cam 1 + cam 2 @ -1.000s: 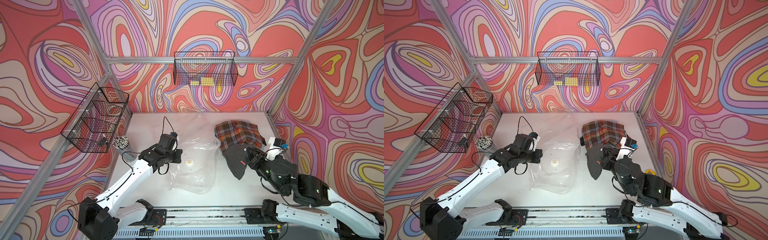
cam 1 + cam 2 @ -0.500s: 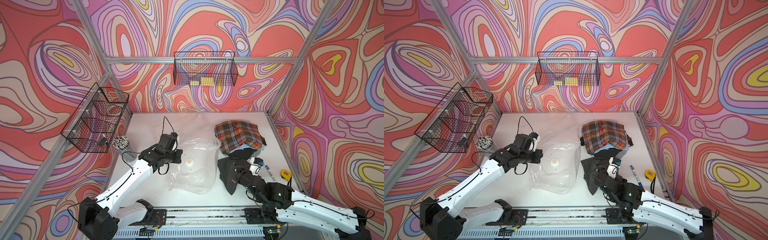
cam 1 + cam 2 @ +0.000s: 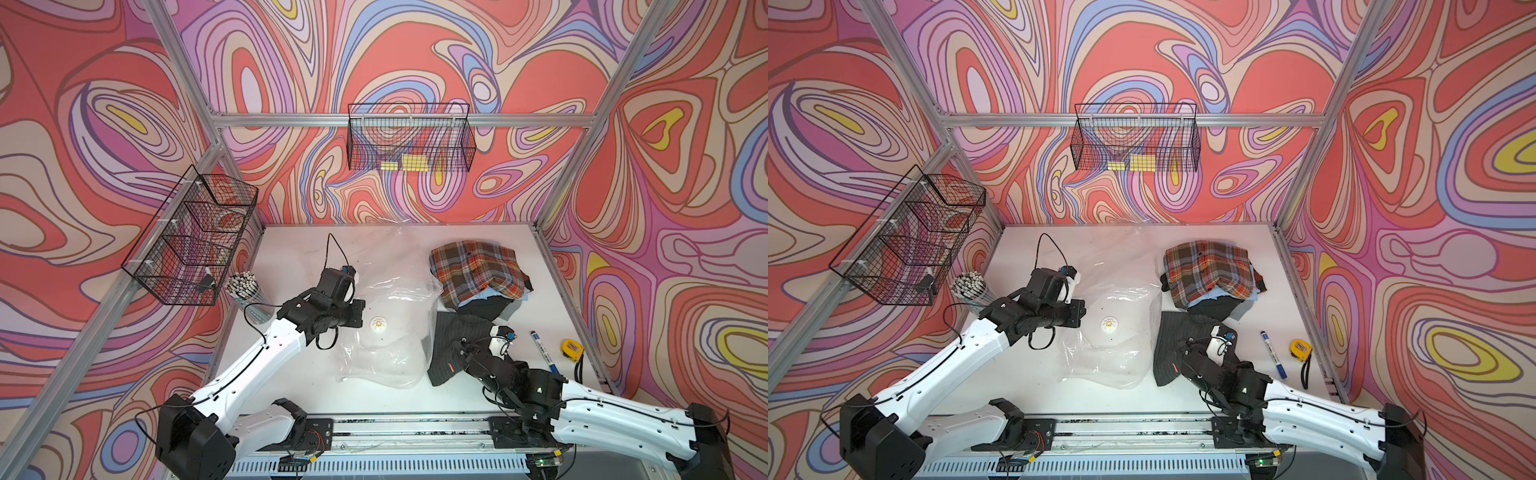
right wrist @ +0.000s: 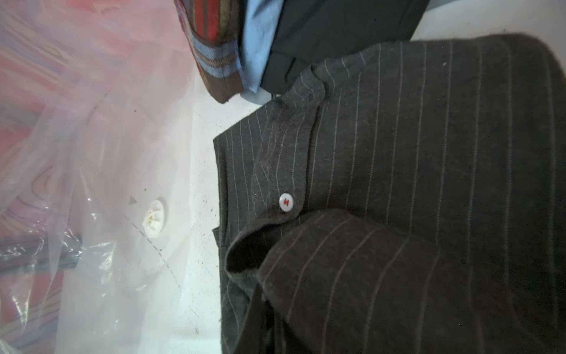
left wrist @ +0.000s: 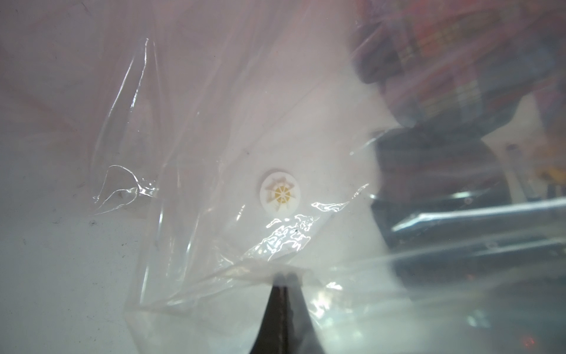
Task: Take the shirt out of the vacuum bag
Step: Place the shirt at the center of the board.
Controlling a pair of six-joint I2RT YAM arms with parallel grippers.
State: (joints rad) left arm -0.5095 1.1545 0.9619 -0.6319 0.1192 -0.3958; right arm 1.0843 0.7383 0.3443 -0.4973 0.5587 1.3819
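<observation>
Clear plastic vacuum bag [image 3: 399,345]: thin, glossy, heavily crinkled film; held up at the left gripper, the rest slack on the white table [image 3: 299,374], between the two arms.
Bag axis: long way from the back wall toward the front rail; near end rounded and rumpled.
Valve [image 3: 379,323]: small round white disc with a yellow hub, facing up, about mid-bag; seen too from the left wrist [image 5: 280,194] and the right wrist [image 4: 154,222].
Pinstriped shirt [image 3: 451,330]: dark grey-brown brushed cloth with fine pale stripes, folded to a rough oblong; outside the bag, flat on the table, just beside the bag's edge on the right arm's side; touching the film or not, cannot tell.
Shirt axis: roughly parallel with the bag, back to front; white button [image 4: 286,202] stitched in red on the placket; small red tag [image 3: 451,368] near the front end.
Left gripper [image 5: 283,277]: black tapered jaws pressed together, pinching a gathered bit of bag film at the edge on the left arm's side.
Right gripper [image 3: 460,348]: low on the pinstriped shirt, jaws closed, a fold of striped cloth bunched at them.
Clothes pile [image 3: 476,270]: orange-brown plaid on top, light blue and black cloth beneath; behind the pinstriped shirt, touching its far end.
Table edge by the right arm: blue marker [image 3: 542,351] and yellow tape measure [image 3: 571,348], well apart from the bag.
Walls: two black wire baskets [image 3: 409,143]; cup of white-tipped sticks [image 3: 245,284] under the side one.
</observation>
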